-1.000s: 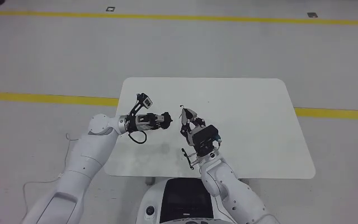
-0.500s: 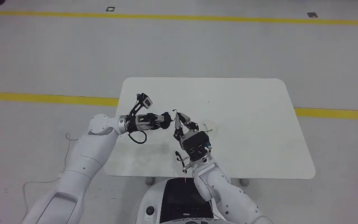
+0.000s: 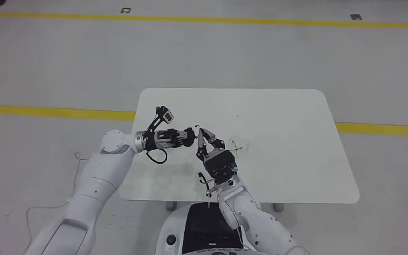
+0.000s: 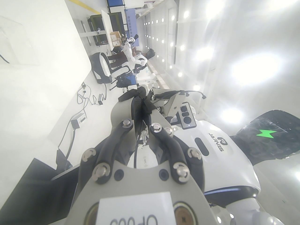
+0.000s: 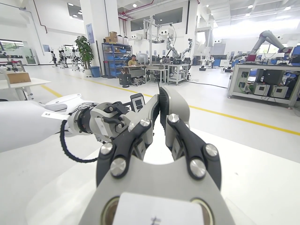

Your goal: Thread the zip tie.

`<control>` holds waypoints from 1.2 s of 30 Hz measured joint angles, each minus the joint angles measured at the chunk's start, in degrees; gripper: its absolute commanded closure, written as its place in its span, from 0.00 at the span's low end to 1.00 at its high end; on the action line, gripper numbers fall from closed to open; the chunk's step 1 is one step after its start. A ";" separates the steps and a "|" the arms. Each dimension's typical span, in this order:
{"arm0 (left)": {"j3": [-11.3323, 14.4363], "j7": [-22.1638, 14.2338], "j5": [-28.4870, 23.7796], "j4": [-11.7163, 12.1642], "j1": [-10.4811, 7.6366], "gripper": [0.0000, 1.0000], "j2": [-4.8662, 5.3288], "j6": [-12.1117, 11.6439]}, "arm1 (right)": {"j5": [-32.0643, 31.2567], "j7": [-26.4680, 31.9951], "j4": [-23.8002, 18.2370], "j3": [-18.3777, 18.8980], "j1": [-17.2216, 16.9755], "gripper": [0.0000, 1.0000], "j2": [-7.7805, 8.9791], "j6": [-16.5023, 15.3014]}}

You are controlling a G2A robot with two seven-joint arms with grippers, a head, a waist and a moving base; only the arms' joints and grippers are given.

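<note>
- Threading in hand: my right claw (image 5: 160, 100) pinches the zip tie (image 5: 159, 85), whose thin end pokes out past the tips, above the bench (image 3: 287, 127).
- My left claw (image 4: 140, 103) is pressed closed; I cannot tell what it holds.
- Both claws hover tip to tip, nearly touching.
- Next, I judge, comes fine alignment, then a slow feed.

Three cameras on one bench (image 3: 287, 127)
My top camera looks steeply down from above both arms. Each wrist camera sights close along its own hand: the left hand (image 4: 140, 108) faces the right arm (image 4: 211, 146), and the right hand (image 5: 160, 99) faces the left arm (image 5: 28, 122).
</note>
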 measured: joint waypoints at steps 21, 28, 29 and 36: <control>0.00 0.00 0.00 0.00 0.00 1.00 0.00 0.00 | -1.98 0.22 0.67 0.00 -0.14 1.00 -0.59 0.80; 0.00 0.00 0.00 0.00 0.00 1.00 0.00 0.00 | -2.30 0.55 0.99 -0.13 0.16 1.00 -0.85 0.76; 0.00 0.00 0.00 0.00 0.00 1.00 0.00 0.00 | -2.31 0.56 1.04 -0.12 0.19 1.00 -0.88 0.79; 0.00 0.00 0.00 0.00 0.00 1.00 0.00 0.00 | -2.49 0.72 1.34 -0.01 0.24 1.00 -1.11 1.23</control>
